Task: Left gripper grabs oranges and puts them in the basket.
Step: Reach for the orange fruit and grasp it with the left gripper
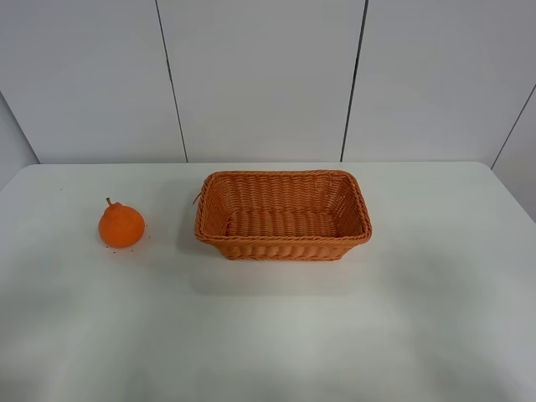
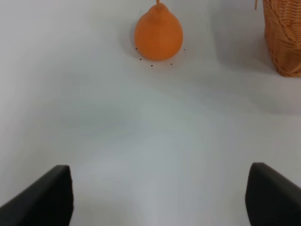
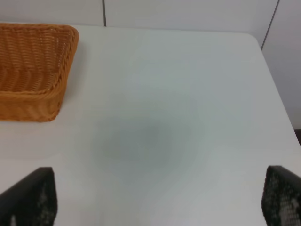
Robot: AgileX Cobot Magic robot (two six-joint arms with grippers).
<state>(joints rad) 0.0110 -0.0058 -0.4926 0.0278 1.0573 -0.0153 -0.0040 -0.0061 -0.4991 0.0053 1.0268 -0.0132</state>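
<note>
Left wrist view: left end effector spread open, facing orange; basket near it.

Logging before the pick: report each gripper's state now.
Left gripper: open, holding nothing.
Right gripper: open, holding nothing.

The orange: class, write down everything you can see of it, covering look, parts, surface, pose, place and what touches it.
The orange is one bright orange fruit, round below with a bumped, pear-like top and a short brown stem. Its skin looks matte. It stands upright on the white table, left of the basket in the exterior high view and clear of it. Only the table touches it; tiny dark specks dot the table around its base.
</note>
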